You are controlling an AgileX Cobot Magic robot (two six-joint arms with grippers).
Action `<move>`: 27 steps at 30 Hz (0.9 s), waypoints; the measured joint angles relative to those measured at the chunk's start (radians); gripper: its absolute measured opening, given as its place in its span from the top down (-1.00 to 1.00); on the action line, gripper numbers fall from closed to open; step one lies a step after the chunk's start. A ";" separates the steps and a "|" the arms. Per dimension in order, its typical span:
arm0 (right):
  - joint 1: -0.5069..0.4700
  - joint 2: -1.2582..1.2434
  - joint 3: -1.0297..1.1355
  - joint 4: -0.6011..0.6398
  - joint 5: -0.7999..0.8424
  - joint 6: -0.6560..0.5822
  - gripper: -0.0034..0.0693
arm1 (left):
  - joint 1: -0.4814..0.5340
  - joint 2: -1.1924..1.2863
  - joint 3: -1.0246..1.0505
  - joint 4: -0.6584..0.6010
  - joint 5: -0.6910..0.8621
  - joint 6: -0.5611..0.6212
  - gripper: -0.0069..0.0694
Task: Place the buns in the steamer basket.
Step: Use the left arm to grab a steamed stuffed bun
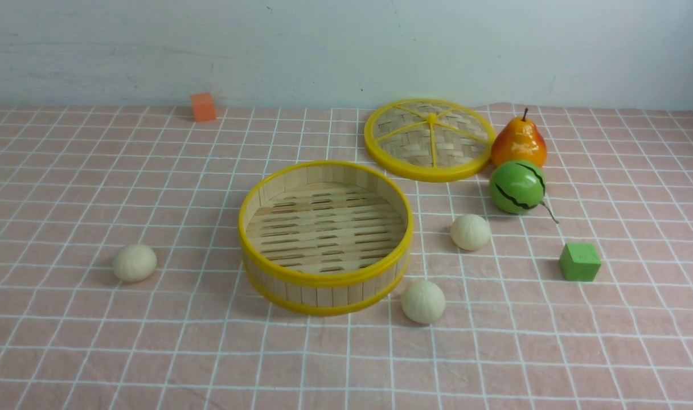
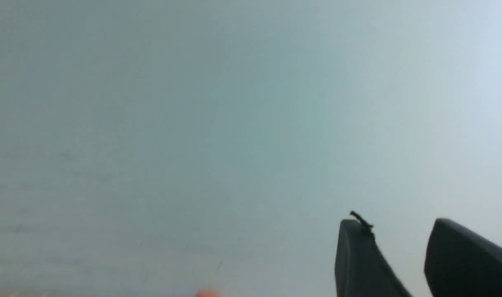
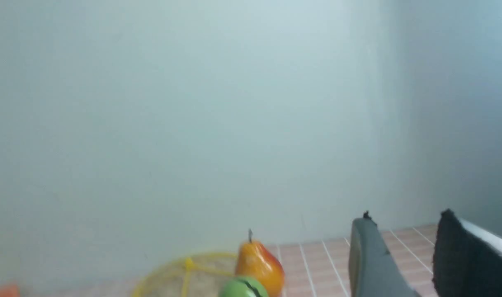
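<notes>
Only front view shows three buns lying apart around the steamer basket. Left gripper parted, empty; bare wall ahead. Right gripper parted, empty; pear and green striped ball ahead.

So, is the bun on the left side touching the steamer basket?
Apart. The front view shows bare checked cloth between the left bun and the steamer basket.

Steamer basket centre frame, upright, slotted floor showing, on pink checked cloth. Left bun centre left, well apart. Near bun just beside the basket's lower right wall. Right bun below green melon ball. Woven lid upper right, pear just beside it. Green cube right; orange cube upper left.
</notes>
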 joint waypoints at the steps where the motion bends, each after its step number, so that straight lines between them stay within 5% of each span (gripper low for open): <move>1: 0.000 0.000 0.000 -0.001 -0.037 0.041 0.25 | 0.000 0.000 0.000 -0.026 -0.091 -0.071 0.23; 7: 0.000 0.019 -0.069 -0.154 -0.065 0.096 0.53 | 0.000 0.077 -0.138 -0.032 -0.075 -0.227 0.55; 11: 0.000 0.129 -0.193 -0.286 0.005 0.159 0.94 | 0.000 0.301 -0.394 0.101 0.126 -0.243 0.86; 21: 0.002 0.569 -0.456 -0.360 0.598 0.021 0.92 | -0.005 0.847 -0.675 0.207 0.382 -0.328 0.86; 23: 0.025 0.700 -0.555 -0.347 0.785 0.001 0.91 | -0.008 1.000 -0.783 0.198 0.612 -0.358 0.86; 27: 0.090 0.864 -0.675 -0.282 0.899 -0.006 0.91 | -0.008 1.160 -0.929 0.068 0.876 -0.289 0.86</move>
